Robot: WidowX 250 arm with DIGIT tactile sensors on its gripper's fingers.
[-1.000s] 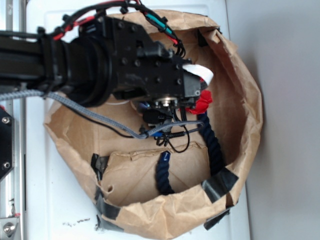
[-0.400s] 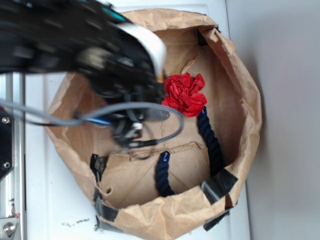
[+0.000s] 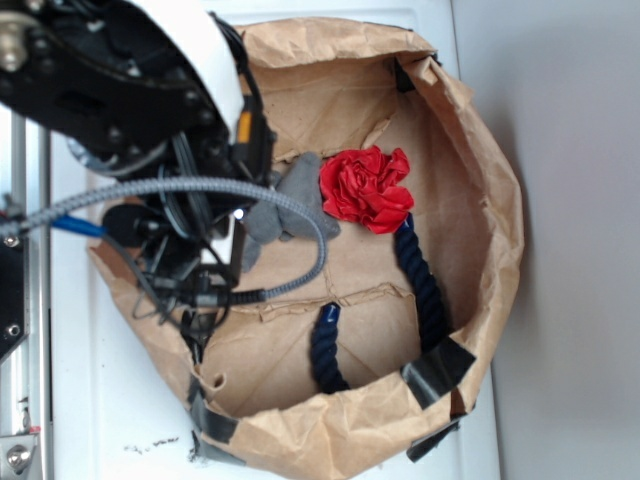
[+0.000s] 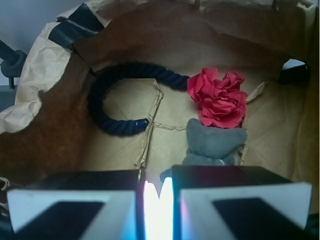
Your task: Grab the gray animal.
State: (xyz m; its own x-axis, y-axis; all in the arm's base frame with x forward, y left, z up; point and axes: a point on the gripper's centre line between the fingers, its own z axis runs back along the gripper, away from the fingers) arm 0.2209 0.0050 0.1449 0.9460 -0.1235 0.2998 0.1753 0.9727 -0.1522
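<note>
Paper bag (image 3: 495,215) — brown, rolled down into a shallow basin, patched with black tape at the rim; it stands on a white surface (image 3: 110,420).

Gray animal (image 3: 280,205) — soft plush, lying on the bag floor, touching the red fabric flower on one side. In the wrist view the gray animal (image 4: 214,142) sits just ahead of the finger on that side, its near part hidden behind the black finger housing. Not held.

Red fabric flower (image 3: 367,188) — ruffled, on the bag floor between the plush and the rope's upper end; seen also in the wrist view (image 4: 218,99), beyond the plush.

Dark navy rope (image 3: 420,285) — thick, twisted, curving from the flower down along the bag wall and back inward; in the wrist view the rope (image 4: 117,97) makes an open loop to the left of the flower.

Gripper (image 4: 158,210) — black with white pads, over the bag's edge; the arm and its gray cable (image 3: 200,190) partly cover the plush in the exterior view. The jaws stand nearly closed — only a thin bright slit shows between them, and nothing lies in it.
</note>
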